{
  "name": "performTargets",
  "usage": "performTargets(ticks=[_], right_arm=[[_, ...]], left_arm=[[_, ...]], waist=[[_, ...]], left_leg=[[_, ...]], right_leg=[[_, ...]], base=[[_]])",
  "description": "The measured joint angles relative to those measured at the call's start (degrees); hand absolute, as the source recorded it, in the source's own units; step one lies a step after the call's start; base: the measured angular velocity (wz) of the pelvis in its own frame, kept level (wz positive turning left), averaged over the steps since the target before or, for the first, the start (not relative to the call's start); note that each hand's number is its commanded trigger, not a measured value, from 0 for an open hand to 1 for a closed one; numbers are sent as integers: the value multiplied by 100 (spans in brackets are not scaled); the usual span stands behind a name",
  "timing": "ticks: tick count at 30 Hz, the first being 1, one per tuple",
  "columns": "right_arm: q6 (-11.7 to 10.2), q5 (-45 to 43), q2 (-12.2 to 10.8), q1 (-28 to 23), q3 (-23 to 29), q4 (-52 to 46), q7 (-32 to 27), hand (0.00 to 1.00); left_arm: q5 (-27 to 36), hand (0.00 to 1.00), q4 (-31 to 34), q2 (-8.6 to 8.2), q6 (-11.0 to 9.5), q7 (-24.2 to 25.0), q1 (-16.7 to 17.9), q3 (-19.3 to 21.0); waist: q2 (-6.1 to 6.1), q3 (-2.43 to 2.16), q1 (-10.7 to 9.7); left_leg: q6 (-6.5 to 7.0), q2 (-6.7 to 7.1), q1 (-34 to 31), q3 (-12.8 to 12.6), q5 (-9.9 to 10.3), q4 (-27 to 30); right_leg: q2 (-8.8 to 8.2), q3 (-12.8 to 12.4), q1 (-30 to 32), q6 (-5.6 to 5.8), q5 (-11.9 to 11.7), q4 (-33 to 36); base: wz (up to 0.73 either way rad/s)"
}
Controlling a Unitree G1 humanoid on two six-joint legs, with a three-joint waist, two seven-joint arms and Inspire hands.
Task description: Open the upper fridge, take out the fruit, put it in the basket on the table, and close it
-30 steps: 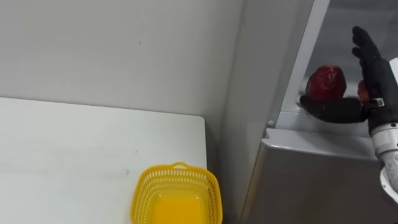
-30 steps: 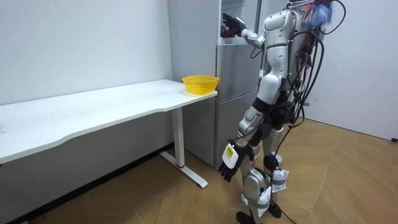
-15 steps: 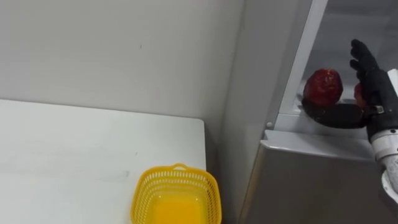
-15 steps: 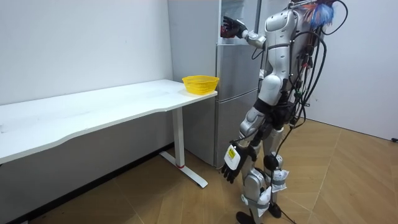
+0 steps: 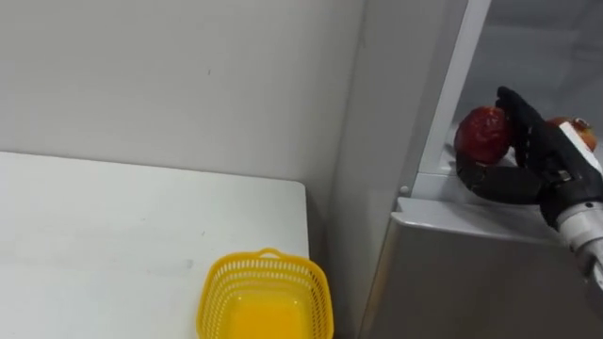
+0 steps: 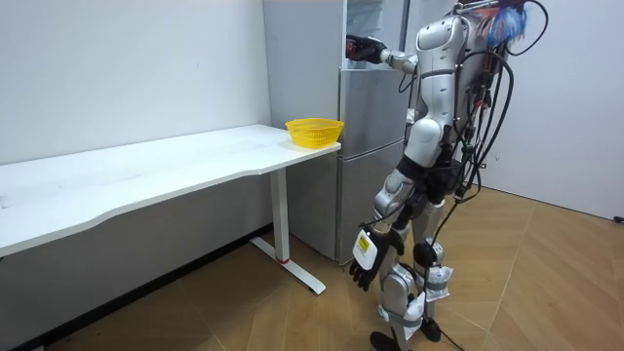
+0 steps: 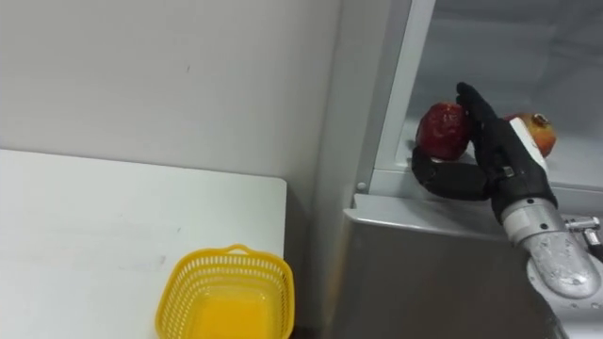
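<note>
Reaching into the open upper compartment of the fridge [image 5: 452, 273], the right hand [image 5: 532, 151] in the left eye view stands against the right side of a dark red fruit [image 5: 482, 134] that sits just inside the sill [image 5: 435, 184]. That placement suits cupping the fruit from the side before lifting it out. A second, more orange fruit [image 5: 578, 130] lies just behind the hand. Below and to the left, a yellow basket [image 5: 266, 297] stands empty at the near corner of the white table [image 5: 113, 226], probably as the place for what is fetched. In the right eye view the fingers [image 7: 479, 115] are nearly straight and laid up along the fruit, touching it. The thumb [image 7: 448, 179] stretches out low in front, under the fruit's near side. The hand is spread wide and has not closed, so the fruit rests on the shelf and is not yet held. In the room view the robot stands upright before the fridge, right arm raised to shelf height, beside the table's end. The left hand [image 6: 363, 261] hangs by its thigh, too small to tell how it is set.
</note>
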State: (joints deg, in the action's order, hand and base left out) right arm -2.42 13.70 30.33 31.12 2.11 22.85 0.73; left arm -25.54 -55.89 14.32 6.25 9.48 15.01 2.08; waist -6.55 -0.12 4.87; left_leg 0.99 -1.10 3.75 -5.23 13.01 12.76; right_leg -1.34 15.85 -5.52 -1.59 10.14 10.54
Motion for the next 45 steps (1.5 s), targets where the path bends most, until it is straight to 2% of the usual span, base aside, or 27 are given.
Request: performTargets(ticks=[4,5,6,17,24,31,45], right_arm=[[2,-3,40,102,-90,108,103,0],[5,-6,58,112,-92,108,136,43],[5,-7,66,117,-94,108,144,98],[1,-35,216,339,-95,118,139,100],[-3,-92,216,377,-89,116,113,100],[-3,-106,215,377,-92,94,110,100],[1,-71,194,374,-144,6,-68,100]], left_arm=[[7,0,0,13,9,-4,-40,-1],[6,0,3,21,9,-5,-57,-1],[6,0,5,24,9,-6,-63,-1],[7,0,4,44,6,-11,-119,-8],[7,0,4,62,7,-42,-150,-13],[2,0,4,62,7,-65,-163,-48],[17,0,-34,60,22,-311,-164,-120]], waist=[[-2,-1,-19],[-2,-1,-12],[-2,-1,-11],[-8,-1,-9],[-43,18,-8],[-45,18,-7],[4,37,-15]], left_leg=[[0,0,0,3,0,-1],[0,1,0,3,0,-1],[0,1,0,3,-1,-2],[1,-2,-6,1,-2,-3],[1,-7,-15,-5,-1,-50],[0,-11,-15,-8,-1,-54],[0,-16,-2,-18,-2,-29]], right_leg=[[1,1,2,-1,1,-4],[1,0,4,-2,2,-4],[1,0,5,-2,2,-5],[5,4,55,-2,2,8],[12,2,55,-2,2,8],[16,0,55,-2,2,11],[15,-10,40,-4,-2,25]], base=[[0],[0],[0],[0],[0],[0],[0]])
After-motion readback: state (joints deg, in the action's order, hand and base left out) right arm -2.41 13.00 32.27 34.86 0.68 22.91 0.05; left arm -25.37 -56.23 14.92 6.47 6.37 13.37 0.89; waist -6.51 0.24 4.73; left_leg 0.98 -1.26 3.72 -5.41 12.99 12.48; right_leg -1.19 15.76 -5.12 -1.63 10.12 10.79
